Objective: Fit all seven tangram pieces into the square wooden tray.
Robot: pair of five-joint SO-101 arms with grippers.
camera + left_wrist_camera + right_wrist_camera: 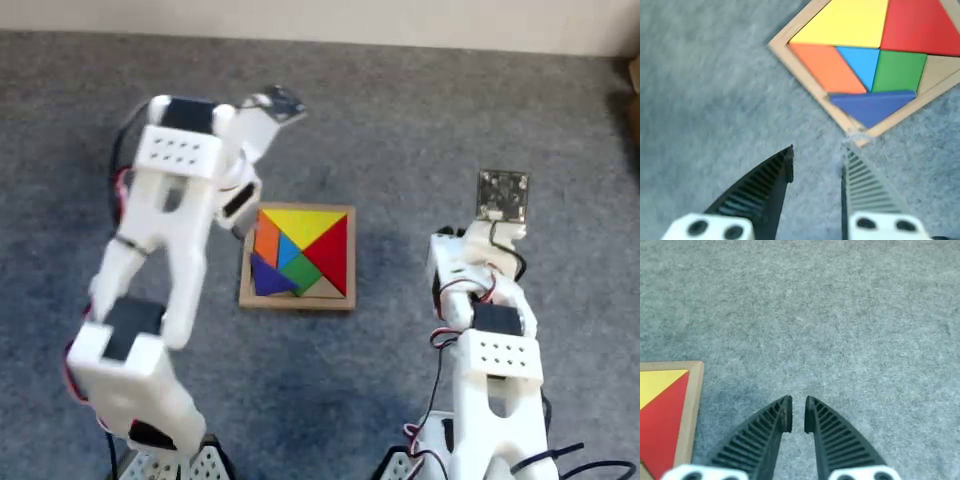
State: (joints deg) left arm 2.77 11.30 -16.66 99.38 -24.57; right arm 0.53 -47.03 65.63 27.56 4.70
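The square wooden tray (347, 258) lies on the grey carpet between the arms. Yellow (298, 222), red (334, 250), orange (266, 240), light blue (288, 250) and green (301, 270) pieces lie flat in it. A dark blue triangle (871, 104) sits at one corner, with its tip over the rim (799, 65). Beside the green piece is a tan triangular patch (941, 69); I cannot tell whether it is a piece or bare tray floor. My left gripper (817, 156) hangs open and empty just outside that corner. My right gripper (796, 414) is shut over bare carpet, with the tray's rim (694, 405) off to one side.
Grey carpet (400, 130) covers the whole work area. The left arm (165, 230) bends over the tray's left side. The right arm (490, 330) is folded up well to the right of the tray. A pale wall edge runs along the back.
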